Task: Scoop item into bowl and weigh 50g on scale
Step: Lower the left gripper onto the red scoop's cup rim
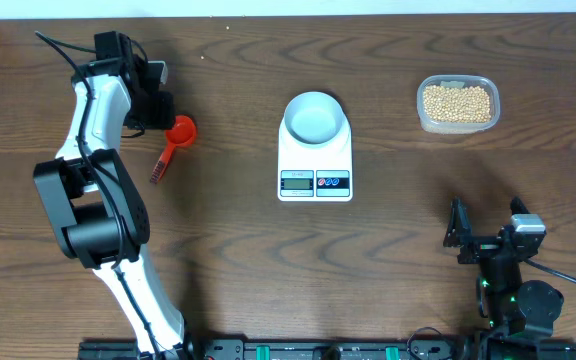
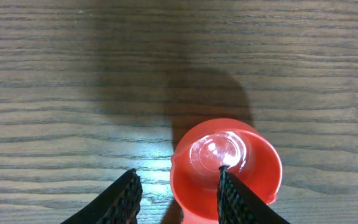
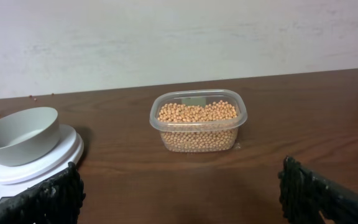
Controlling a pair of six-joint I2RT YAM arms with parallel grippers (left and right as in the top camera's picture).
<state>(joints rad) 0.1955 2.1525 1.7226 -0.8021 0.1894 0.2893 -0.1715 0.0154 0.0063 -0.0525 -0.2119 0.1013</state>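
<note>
1. Overhead, I see the scale (image 1: 315, 165) near the middle of the tabletop (image 1: 268, 270), with its display (image 1: 296, 181) at the end nearer the arm bases. I cannot read the display from here.
2. The bowl (image 1: 315, 115) sits upright on the far end of the scale. My right wrist camera shows the same bowl (image 3: 18, 134) resting on the scale (image 3: 45, 163), low at the left of the frame.
3. The beans (image 1: 457, 102) lie heaped in a clear tub (image 1: 421, 108) toward the far right corner of the tabletop, well apart from the scale. From the right wrist I see the beans (image 3: 197, 113) reaching close to the rim of the tub (image 3: 244, 114).
4. A red scoop (image 1: 180, 129) lies toward the far left part of the tabletop, cup toward the far edge and handle pointing back to the near edge.
5. My left gripper (image 1: 164, 112) hangs over the scoop's cup. In its wrist view the left gripper (image 2: 178, 174) has its fingers (image 2: 124, 196) apart. Bare wood shows between one finger and the red scoop (image 2: 257, 177). The other fingertip stands in front of the cup's inside, and I cannot tell whether it touches.
6. My right gripper (image 1: 488, 222) sits near the near right corner with its jaws spread wide, facing the tub.
</note>
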